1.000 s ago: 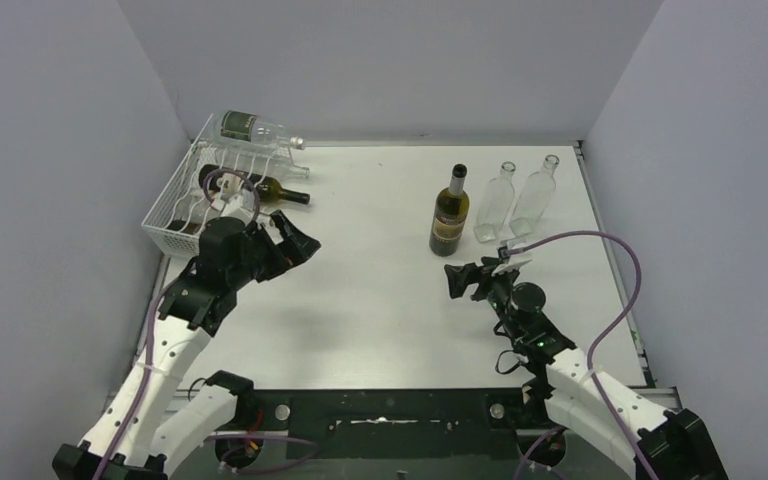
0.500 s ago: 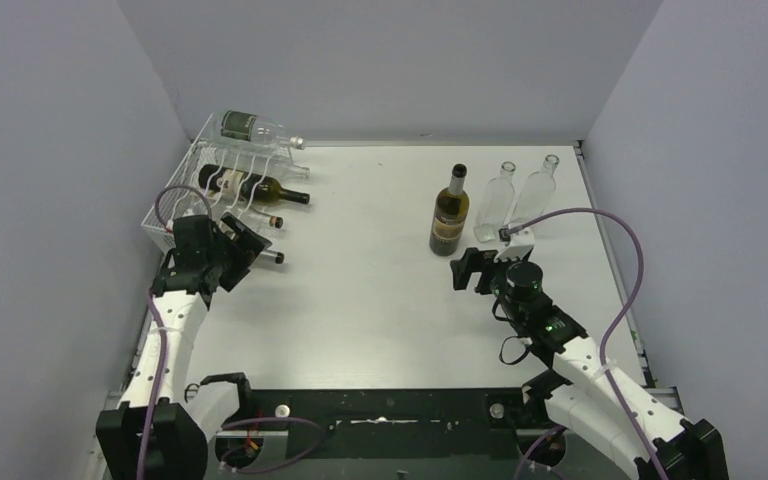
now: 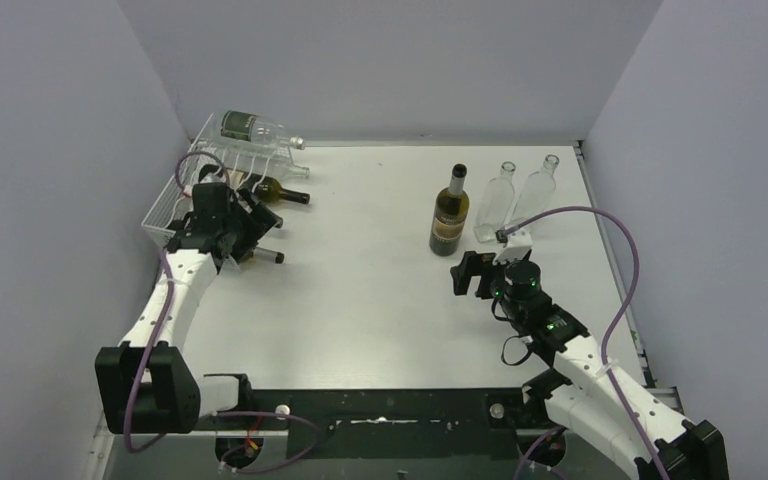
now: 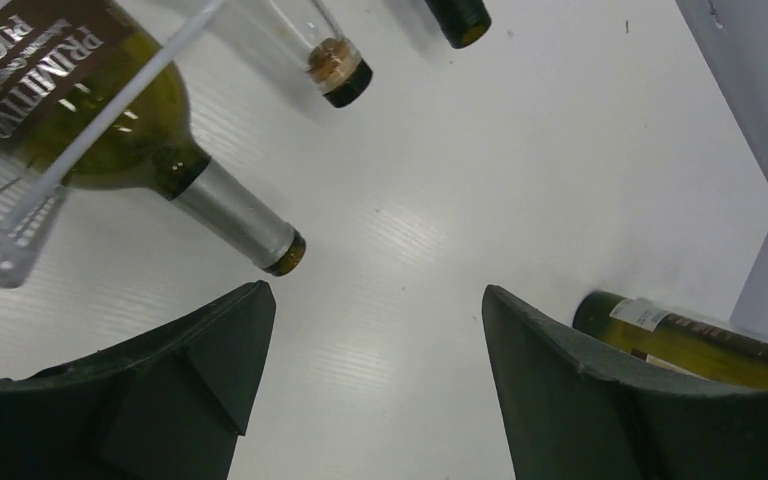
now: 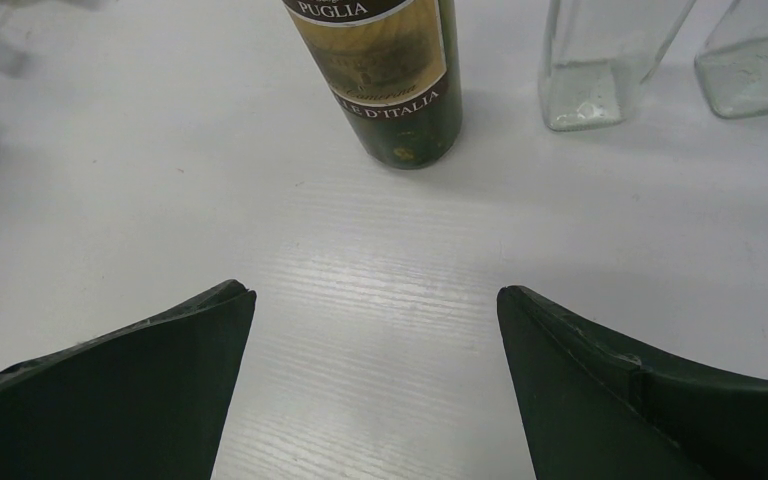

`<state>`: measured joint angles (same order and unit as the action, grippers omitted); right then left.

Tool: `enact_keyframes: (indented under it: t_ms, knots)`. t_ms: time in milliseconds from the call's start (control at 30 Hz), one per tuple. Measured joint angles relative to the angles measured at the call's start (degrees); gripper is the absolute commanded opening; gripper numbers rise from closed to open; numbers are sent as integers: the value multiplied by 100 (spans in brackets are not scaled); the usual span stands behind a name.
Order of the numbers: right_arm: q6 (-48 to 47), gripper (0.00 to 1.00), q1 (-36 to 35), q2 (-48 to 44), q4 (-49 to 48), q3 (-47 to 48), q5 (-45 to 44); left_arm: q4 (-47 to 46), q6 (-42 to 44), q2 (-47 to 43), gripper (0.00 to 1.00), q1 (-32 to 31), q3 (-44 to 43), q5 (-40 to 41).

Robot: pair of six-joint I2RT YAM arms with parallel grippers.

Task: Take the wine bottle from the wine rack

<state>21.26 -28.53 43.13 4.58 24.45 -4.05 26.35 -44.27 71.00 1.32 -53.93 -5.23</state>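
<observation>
Lab test cell: white table [image 3: 380, 290] boxed by plain grey walls [image 3: 390, 60]

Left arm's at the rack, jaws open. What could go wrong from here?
1. The open left gripper faces close-packed necks; closing on the green silver-foiled bottle could knock the clear cork-topped neck beside it.
2. Jolting the whitish see-through rack might roll the clear bottle lying along its top.
</observation>
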Motion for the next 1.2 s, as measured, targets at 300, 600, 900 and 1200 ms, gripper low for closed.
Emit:
enact_keyframes:
  t_ms: [300,600,900,1200]
  knots:
    - [2,98,4,0,74,96,59,-133,127,809,72,-732,-767,892]
    - [31,98,7,4,142,96,92,-284,-295,560,65,-793,-109,1464]
    - [42,98,7,76,162,96,151,-498,-1134,295,60,-796,787,1805]
    - [46,98,7,35,214,96,146,-785,-1626,846,57,-804,837,1921]
